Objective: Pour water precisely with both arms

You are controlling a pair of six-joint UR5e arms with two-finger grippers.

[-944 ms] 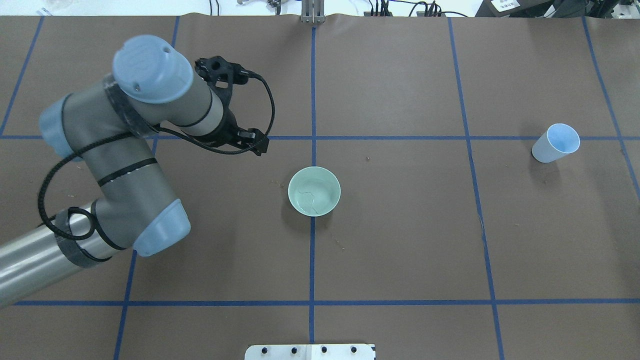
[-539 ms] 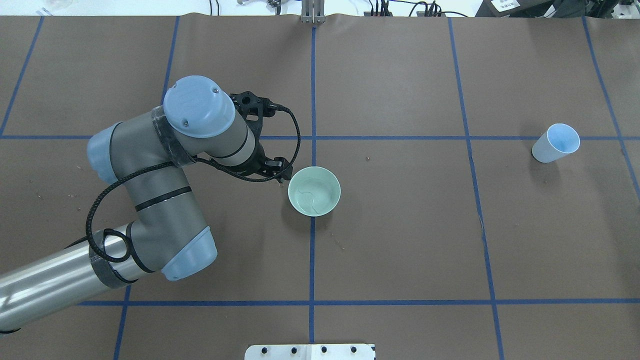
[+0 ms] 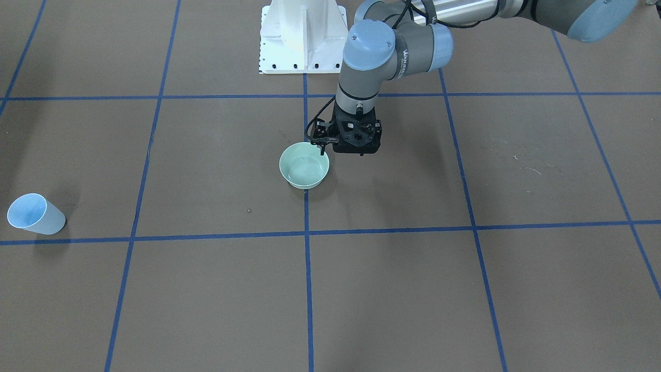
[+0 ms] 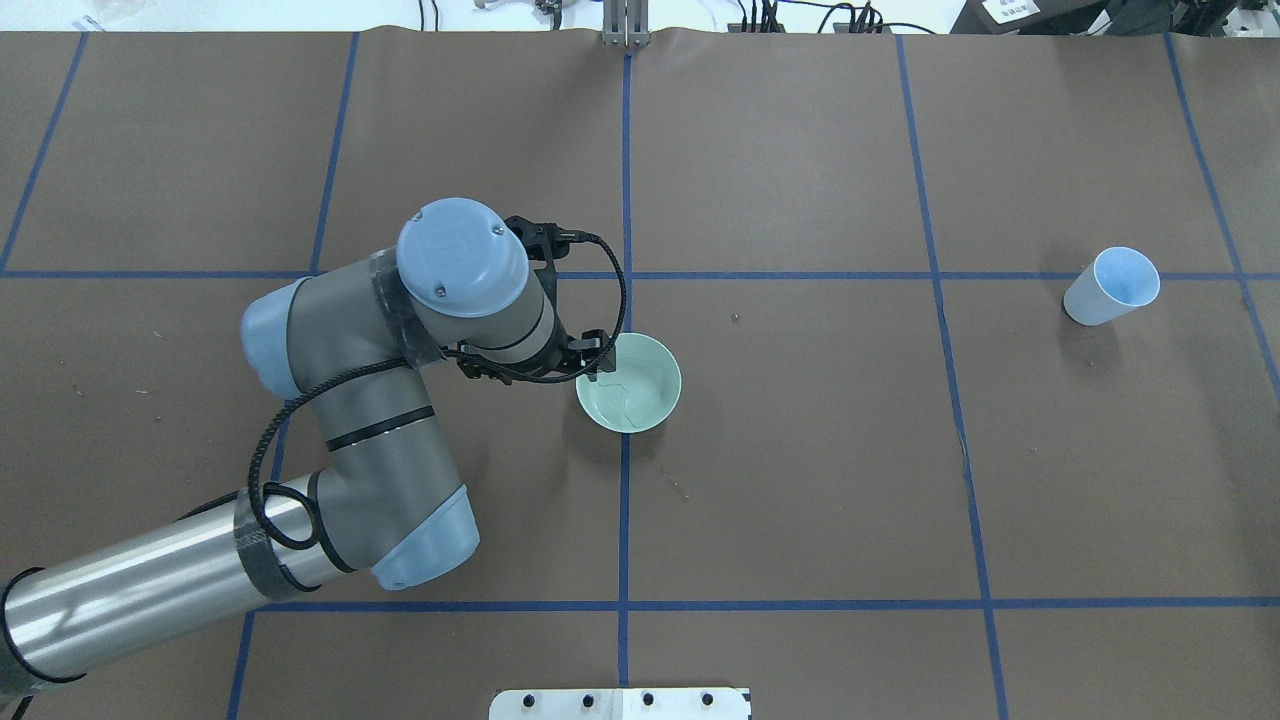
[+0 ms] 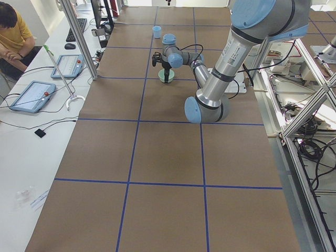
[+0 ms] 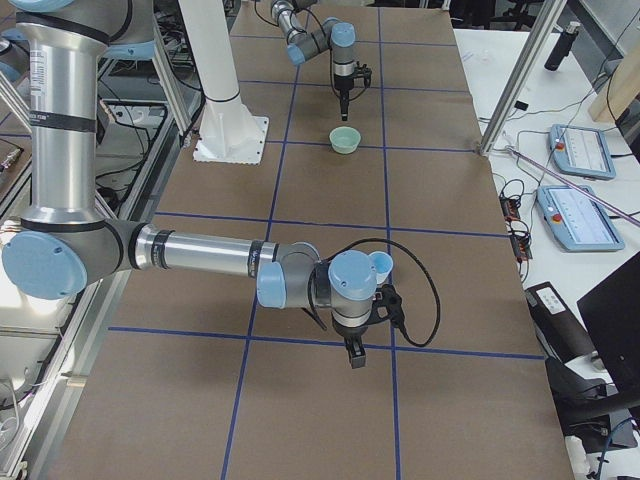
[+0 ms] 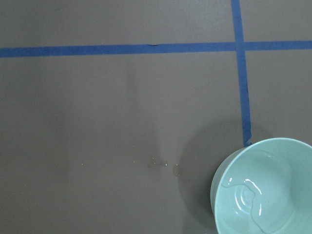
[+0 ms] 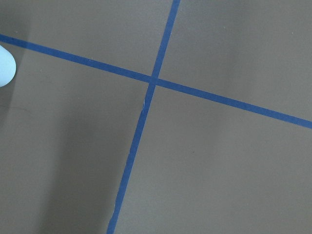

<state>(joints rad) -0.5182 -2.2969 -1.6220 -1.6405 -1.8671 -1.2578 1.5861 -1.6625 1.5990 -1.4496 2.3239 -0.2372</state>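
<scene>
My left arm (image 4: 350,420) is now swung in from the side, its left fingers (image 4: 598,350) at the rim of the bowl (image 4: 672,385) that holds the water (image 7: 248,187), so a grasp looks next, though I cannot tell whether these or the right fingers (image 6: 352,356) are clenched.

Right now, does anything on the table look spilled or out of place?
Yes: a few small wet drops lie on the brown table cover just outside the green bowl, which holds a shallow puddle of water.
</scene>
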